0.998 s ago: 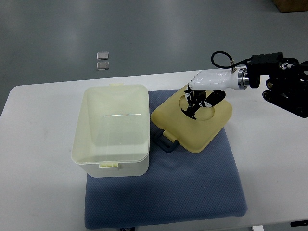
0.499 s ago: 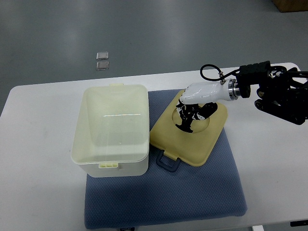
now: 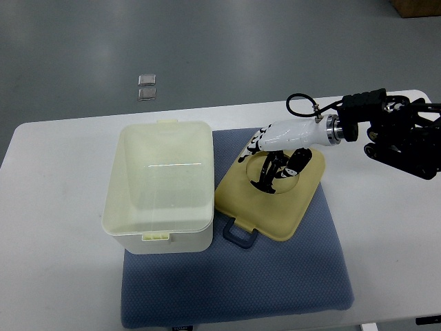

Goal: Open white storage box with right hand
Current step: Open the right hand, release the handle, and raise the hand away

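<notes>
The white storage box (image 3: 165,238) stands open on the left part of a blue mat (image 3: 241,283), and I can see into it. Its pale yellow lid (image 3: 275,207) lies flat on the mat just right of the box, with its dark blue handle (image 3: 241,234) towards me. My right hand (image 3: 272,167) comes in from the right and hovers over the lid's round recess. Its white-and-black fingers (image 3: 265,176) are spread open to the left over the lid; they hold nothing. The left arm does not show.
The mat lies on a white table (image 3: 55,227) whose far edge runs behind the box. Two small grey squares (image 3: 147,87) lie on the floor beyond. My black right forearm (image 3: 400,131) crosses the table's right rear corner.
The lid moved left and towards me and settled flat on the mat next to the box. My right hand followed it, then its fingers loosened and straightened out to the left.
</notes>
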Robot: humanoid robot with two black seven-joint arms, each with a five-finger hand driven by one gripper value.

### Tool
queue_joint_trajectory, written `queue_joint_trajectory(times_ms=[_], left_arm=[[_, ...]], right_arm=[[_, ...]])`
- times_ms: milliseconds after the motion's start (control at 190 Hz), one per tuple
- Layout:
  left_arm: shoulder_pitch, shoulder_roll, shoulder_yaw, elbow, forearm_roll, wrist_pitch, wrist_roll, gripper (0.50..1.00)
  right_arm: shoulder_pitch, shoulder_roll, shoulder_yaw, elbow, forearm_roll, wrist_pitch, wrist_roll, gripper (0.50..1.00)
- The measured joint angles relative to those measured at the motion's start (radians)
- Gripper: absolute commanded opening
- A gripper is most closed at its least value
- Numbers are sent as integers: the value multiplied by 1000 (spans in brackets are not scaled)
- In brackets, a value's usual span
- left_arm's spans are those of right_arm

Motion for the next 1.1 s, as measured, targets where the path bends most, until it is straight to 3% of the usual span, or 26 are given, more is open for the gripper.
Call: queue_joint_trajectory(times_ms=[415,688,1098], left_arm=[[0,0,0,0,0,0,0,1000],[0,0,0,0,0,0,0,1000],[0,0,0,0,0,0,0,1000]], right_arm=[[24,-12,58,1,166,49,0,921],[-23,-18,234,-23,405,126,0,921],[-262,56,523,-173,880,56,0,921]])
